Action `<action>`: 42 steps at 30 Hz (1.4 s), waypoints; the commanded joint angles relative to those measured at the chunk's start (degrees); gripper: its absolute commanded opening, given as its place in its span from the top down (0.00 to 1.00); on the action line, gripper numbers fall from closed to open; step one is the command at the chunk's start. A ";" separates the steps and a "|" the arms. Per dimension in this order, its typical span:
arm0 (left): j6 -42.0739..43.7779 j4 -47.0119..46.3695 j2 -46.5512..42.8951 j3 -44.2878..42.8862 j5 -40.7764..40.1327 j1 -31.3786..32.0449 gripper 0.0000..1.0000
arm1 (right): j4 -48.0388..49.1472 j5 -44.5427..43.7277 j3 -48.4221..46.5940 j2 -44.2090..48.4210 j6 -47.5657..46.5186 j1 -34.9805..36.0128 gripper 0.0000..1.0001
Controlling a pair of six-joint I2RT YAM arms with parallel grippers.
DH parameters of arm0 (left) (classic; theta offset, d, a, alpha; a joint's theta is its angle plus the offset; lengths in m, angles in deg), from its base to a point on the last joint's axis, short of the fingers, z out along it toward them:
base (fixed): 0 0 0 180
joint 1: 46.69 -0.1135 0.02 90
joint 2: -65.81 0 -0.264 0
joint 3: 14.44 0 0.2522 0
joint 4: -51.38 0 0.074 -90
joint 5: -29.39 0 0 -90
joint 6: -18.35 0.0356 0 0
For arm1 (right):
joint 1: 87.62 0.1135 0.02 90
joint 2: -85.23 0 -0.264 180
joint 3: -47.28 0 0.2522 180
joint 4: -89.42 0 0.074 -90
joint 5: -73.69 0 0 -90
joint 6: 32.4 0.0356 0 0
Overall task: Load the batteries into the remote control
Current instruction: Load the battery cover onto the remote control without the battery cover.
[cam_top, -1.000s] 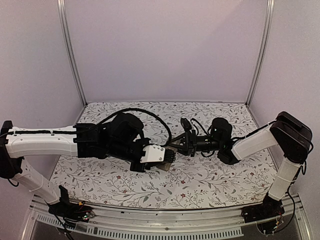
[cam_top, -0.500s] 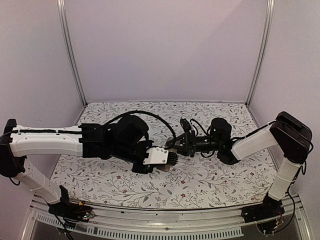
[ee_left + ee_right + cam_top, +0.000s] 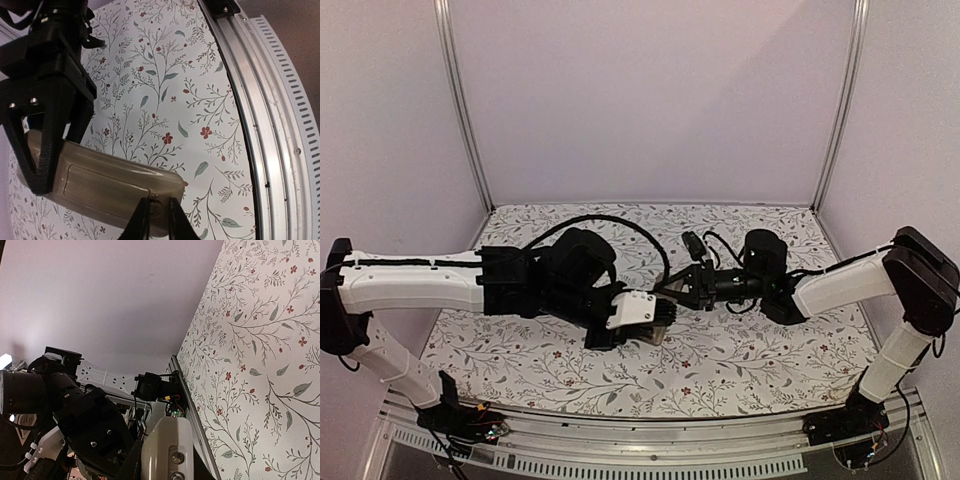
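Note:
The remote control is held in the air between both grippers, its grey-beige back towards the left wrist camera. My left gripper is shut on one end, and in the top view it sits at the table's middle. My right gripper is shut on the remote's other end, and in the top view it meets the left gripper. In the right wrist view the remote stands end-on between my right gripper, with two small round metal pieces in a recess. No orange-red or dark battery shows.
The floral table cover lies under both arms. An aluminium rail runs along the near edge and also shows in the left wrist view. Lilac walls and metal corner posts close in the back and sides.
The left arm has reached a little further right, and the right arm's elbow has swung right and stretched out. Both grippers have stayed shut on the remote.

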 commanded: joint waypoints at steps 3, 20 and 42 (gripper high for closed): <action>-7.18 -4.86 -5.73 3.02 0.35 -1.42 0.77 | -7.43 0.09 -2.82 5.52 -8.10 0.48 0.97; -34.45 -15.39 -7.63 7.10 1.29 -7.62 0.39 | -17.65 -2.19 -6.25 9.62 -17.50 -0.32 0.97; -17.02 -7.55 -1.88 2.86 -13.96 -0.38 0.48 | -19.95 -0.98 -8.87 6.83 -13.94 -0.13 0.97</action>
